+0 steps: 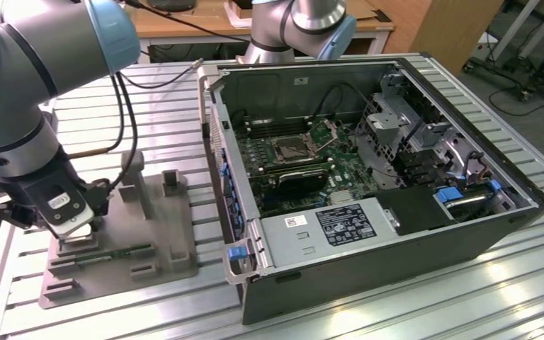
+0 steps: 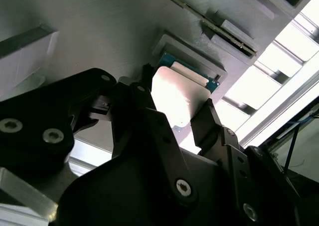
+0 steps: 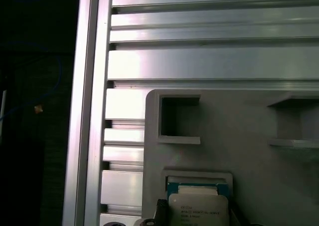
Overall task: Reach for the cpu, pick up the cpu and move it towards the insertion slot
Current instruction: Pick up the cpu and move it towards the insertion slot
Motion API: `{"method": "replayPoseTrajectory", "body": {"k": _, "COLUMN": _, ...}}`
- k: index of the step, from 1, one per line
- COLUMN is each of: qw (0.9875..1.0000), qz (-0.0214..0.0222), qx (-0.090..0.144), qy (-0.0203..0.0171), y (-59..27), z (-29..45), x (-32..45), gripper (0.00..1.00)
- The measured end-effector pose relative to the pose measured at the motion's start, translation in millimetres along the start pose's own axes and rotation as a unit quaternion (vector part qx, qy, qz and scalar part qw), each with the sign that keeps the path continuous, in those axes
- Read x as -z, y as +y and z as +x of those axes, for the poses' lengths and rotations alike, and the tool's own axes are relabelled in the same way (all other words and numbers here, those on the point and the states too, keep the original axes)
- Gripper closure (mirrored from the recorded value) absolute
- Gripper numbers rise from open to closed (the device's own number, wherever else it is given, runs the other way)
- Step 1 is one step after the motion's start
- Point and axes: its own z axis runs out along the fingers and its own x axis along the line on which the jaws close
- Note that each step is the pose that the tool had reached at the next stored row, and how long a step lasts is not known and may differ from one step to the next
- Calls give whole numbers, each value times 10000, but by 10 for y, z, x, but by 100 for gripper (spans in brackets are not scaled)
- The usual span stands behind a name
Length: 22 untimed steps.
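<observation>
The cpu point(image 2: 174, 86), a shiny silver square on a green-edged base, lies in a shallow pocket of the grey fixture plate point(image 3: 239, 151). In both wrist views my gripper point(image 2: 175, 106) straddles it, with one black finger point(image 2: 144, 94) against one edge and the other finger point(image 2: 208, 121) against the opposite edge. The chip point(image 3: 198, 208) still sits level in its pocket. In the exterior view the gripper point(image 1: 76, 230) hangs over the fixture's near left part and covers the chip. The insertion slot point(image 1: 289, 146) is a metal-framed socket on the green board inside the open computer case, near the exterior view's middle.
The grey fixture point(image 1: 159, 234) carries upright blocks point(image 1: 171, 183) and a thin green circuit strip point(image 1: 111, 253). The open case point(image 1: 367, 269) holds a black card point(image 1: 300, 177), a drive cage point(image 1: 404, 120) and cables. Everything rests on a ribbed aluminium table point(image 1: 93, 312). A second arm's base point(image 1: 296, 28) stands behind.
</observation>
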Motion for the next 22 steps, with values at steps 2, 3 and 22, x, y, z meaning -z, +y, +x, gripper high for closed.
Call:
{"method": "replayPoseTrajectory", "body": {"k": 2, "qw": 10000, "qz": -1, "qx": 0, "qy": 0, "y": 1, "z": 0, "x": 14, "gripper": 45}}
{"method": "replayPoseTrajectory", "body": {"k": 3, "qw": 10000, "qz": -2, "qx": 0, "qy": -1, "y": 1, "z": -1, "x": 17, "gripper": 45}}
{"method": "replayPoseTrajectory", "body": {"k": 22, "qw": 10000, "qz": -1, "qx": 0, "qy": 0, "y": 4, "z": 0, "x": 68, "gripper": 45}}
